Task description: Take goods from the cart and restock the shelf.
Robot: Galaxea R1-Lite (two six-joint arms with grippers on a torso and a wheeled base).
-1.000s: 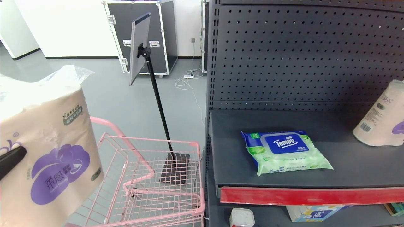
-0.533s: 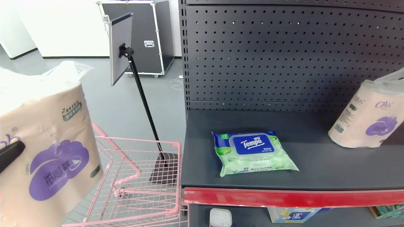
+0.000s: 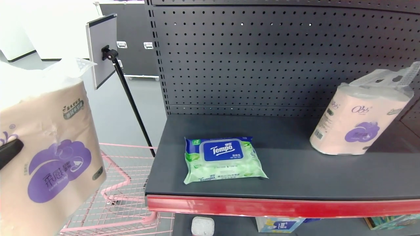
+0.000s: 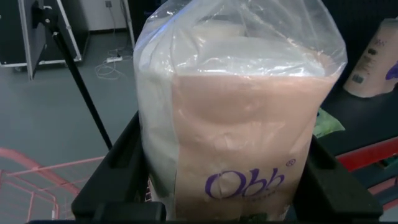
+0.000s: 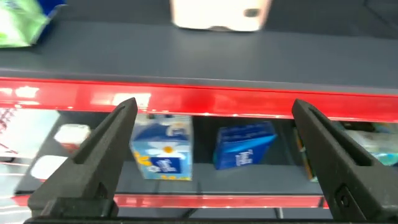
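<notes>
My left gripper (image 4: 227, 180) is shut on a beige pack of toilet rolls (image 3: 49, 157) with purple print, held up at the far left above the pink wire cart (image 3: 121, 183). One black finger (image 3: 10, 152) presses its side. The same pack (image 4: 236, 143) sits between both fingers in the left wrist view. A dark grey shelf (image 3: 295, 173) with a red front strip carries a green and blue wet wipes pack (image 3: 223, 159) and a second toilet roll pack (image 3: 357, 121), which leans at the right. My right gripper (image 5: 214, 155) is open in front of the shelf's red edge (image 5: 205, 96), holding nothing.
A black stand with a flat panel (image 3: 103, 49) rises beside the shelf's left end, behind the cart. The lower shelf holds blue boxes (image 5: 163, 149) and a small white item (image 3: 202, 226). A pegboard wall (image 3: 262, 59) backs the shelf.
The head view has swung to the right, so shelf, cart and stand all sit farther left in the picture. The held pack keeps its place in my left gripper.
</notes>
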